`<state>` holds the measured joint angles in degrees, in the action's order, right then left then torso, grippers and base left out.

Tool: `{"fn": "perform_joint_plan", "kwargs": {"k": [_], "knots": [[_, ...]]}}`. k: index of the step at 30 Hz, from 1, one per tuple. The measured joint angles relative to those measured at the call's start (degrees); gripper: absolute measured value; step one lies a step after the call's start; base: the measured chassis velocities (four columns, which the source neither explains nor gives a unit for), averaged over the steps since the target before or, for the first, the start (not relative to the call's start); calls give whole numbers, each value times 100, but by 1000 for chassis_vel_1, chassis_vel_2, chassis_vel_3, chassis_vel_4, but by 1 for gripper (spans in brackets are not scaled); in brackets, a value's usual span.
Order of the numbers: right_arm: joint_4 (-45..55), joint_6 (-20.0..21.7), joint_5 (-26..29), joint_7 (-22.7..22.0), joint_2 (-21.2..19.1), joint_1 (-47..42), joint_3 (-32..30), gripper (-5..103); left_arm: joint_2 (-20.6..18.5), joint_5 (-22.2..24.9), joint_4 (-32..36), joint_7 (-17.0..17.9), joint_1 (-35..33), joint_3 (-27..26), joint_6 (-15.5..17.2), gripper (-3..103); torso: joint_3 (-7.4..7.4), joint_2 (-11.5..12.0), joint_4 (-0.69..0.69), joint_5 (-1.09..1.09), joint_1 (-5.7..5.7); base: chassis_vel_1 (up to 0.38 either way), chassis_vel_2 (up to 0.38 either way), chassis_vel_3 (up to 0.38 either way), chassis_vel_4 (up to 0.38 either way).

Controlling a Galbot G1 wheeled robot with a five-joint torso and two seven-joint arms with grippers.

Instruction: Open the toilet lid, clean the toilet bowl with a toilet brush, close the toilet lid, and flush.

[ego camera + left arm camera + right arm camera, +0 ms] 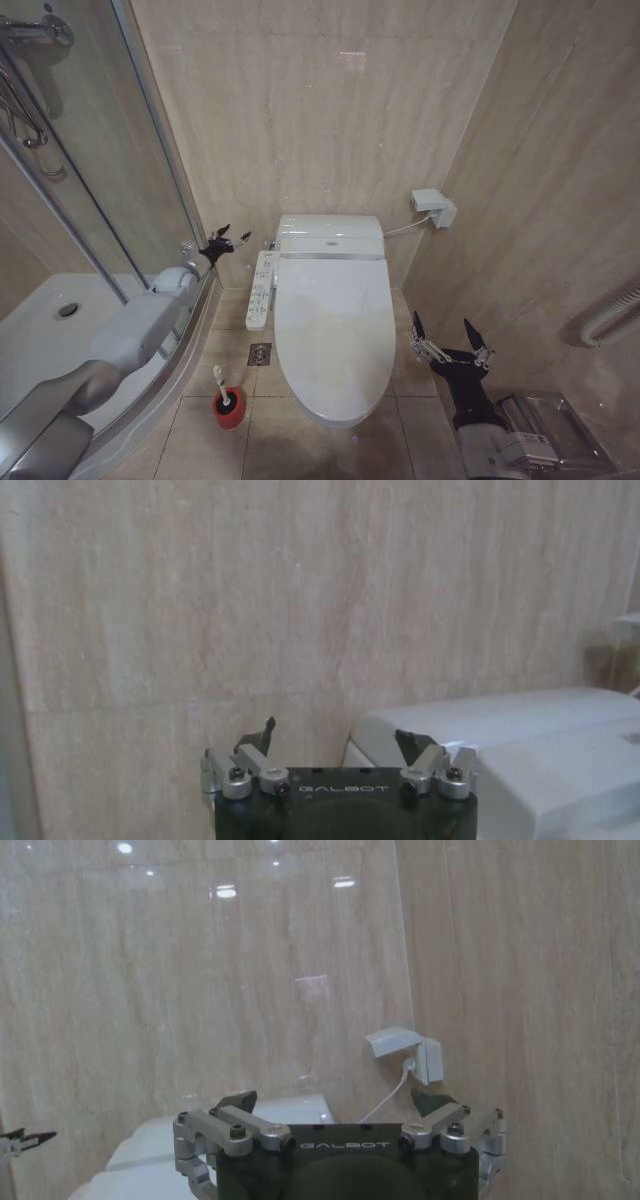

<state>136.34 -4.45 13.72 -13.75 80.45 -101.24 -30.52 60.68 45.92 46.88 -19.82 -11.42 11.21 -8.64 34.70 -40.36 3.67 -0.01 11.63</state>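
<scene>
"GALBOT" stands in pale letters on the dark body of the left claw. The same word stands on the right claw.

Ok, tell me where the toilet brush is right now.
In the head view the toilet brush stands in its red holder on the floor, on the robot's left of the closed toilet lid, beside the shower tray.

toilet lid hiding toilet bowl, toilet brush head hidden
</scene>
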Motion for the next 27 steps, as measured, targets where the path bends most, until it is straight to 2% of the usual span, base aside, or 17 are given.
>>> {"fn": "perform_joint_plan", "kwargs": {"k": [6,7,14,21,22,23,27], "knots": [[0,0,0,0,0,0,0,100,-45,-6,72,-6,-74,-24,-34,85,-1,0,-1,0,-1,0,0,0,0],[0,0,0,0,0,0,0,100,-58,-2,90,2,-86,-35,-39,60,-1,0,-1,1,-1,0,0,0,0],[0,0,0,0,0,0,0,100,-98,-3,147,8,-129,-58,-45,60,-2,-1,-1,1,-2,-34,40,30,-43],[0,0,0,0,0,0,0,100,-90,-5,177,-5,-132,-25,-45,58,-1,-1,3,1,0,-137,131,165,-159],[0,0,0,0,0,1,0,100,-83,-5,177,-10,-128,-7,-42,66,0,0,2,2,2,-156,159,189,-153],[0,0,0,0,0,1,0,100,-84,-6,179,-40,-132,6,-38,66,2,1,-3,2,5,-102,138,162,-153],[0,0,0,0,0,1,0,100,-87,-25,209,-150,-179,50,-31,66,2,1,1,1,4,-77,89,38,-61]]}}
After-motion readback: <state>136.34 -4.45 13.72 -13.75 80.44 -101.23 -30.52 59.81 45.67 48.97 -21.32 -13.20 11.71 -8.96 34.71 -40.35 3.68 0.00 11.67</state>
